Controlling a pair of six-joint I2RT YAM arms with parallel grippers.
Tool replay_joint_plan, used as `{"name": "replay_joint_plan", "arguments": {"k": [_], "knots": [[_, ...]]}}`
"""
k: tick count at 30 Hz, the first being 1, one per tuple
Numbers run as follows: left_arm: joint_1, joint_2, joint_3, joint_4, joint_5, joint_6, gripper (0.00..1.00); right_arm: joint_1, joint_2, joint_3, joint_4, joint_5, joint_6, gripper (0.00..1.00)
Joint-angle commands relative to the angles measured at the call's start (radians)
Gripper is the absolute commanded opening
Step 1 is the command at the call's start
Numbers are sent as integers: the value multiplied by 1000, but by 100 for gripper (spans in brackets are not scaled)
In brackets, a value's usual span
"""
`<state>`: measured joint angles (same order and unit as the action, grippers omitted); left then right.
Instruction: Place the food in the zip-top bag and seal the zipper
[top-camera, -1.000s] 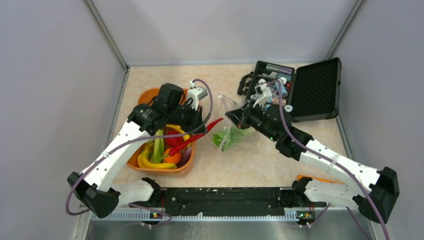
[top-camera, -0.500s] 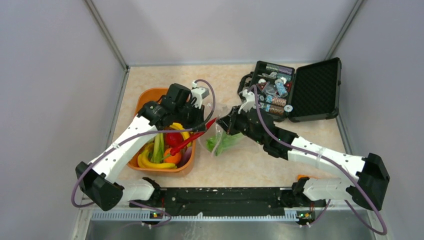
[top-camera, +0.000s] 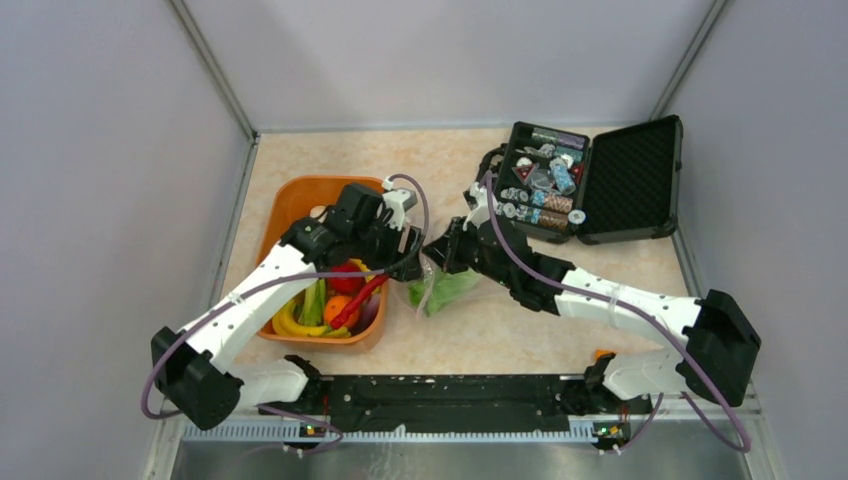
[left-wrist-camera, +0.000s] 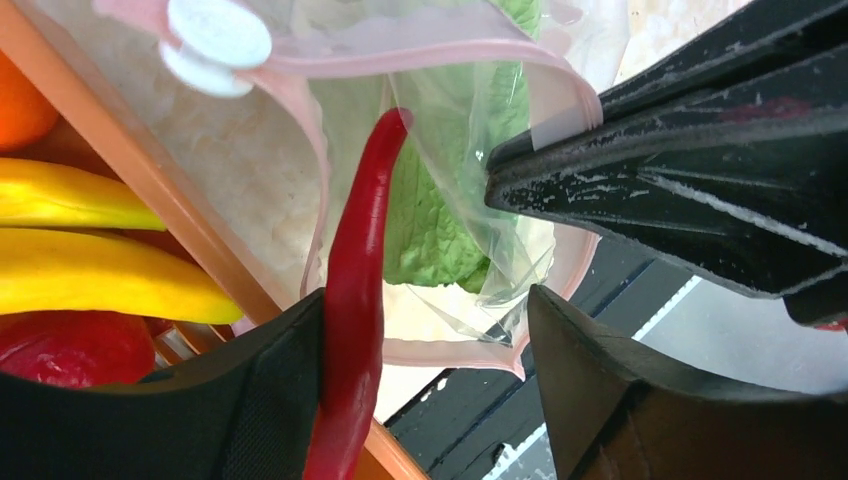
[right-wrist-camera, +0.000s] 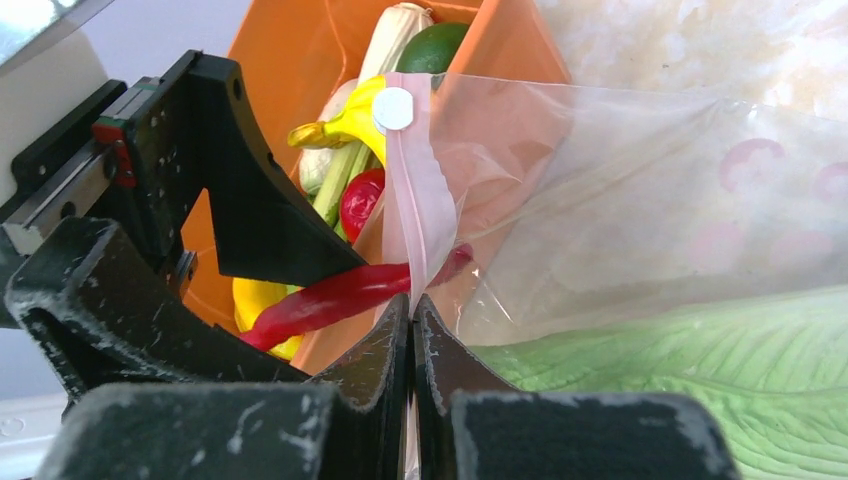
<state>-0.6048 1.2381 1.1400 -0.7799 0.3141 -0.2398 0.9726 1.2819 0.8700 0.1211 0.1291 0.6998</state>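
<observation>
My right gripper is shut on the pink zipper of the clear zip-top bag and holds its mouth up beside the orange tub. A green leaf lies inside the bag. My left gripper stands open at the bag's mouth. The red chilli leans against the left gripper's left finger, touching only that one. Its tip pokes into the bag's mouth and its other end hangs over the tub. Yellow bananas, an orange and other food lie in the tub.
A white slider sits on the zipper near the tub's rim. An open black hard case with small packets stands at the back right. Both grippers crowd together between the tub and the bag, with grey walls on three sides.
My left gripper has opened and let go of the red chilli. My right gripper has carried the bag's mouth leftward, up to the tub. The chilli's tip now lies in the mouth.
</observation>
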Motion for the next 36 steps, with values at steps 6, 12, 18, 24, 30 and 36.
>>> {"name": "replay_joint_plan", "arguments": {"k": [6,12,18,24,30,36], "knots": [[10,-81,-51,-75,-84,47,78,-4,-9,-5,75,-34,22,0],[12,-65,-65,-109,-78,67,55,-6,-20,-7,73,-37,24,0],[13,-82,-54,-111,-153,51,38,-13,-37,-20,75,-31,26,0],[13,-118,13,-143,-268,39,25,-20,-43,-22,76,-38,30,0],[12,-155,54,-176,-320,52,7,-24,-44,-23,77,-43,32,0],[12,-245,77,-153,-447,37,0,-26,-49,-27,78,-47,37,0]]}}
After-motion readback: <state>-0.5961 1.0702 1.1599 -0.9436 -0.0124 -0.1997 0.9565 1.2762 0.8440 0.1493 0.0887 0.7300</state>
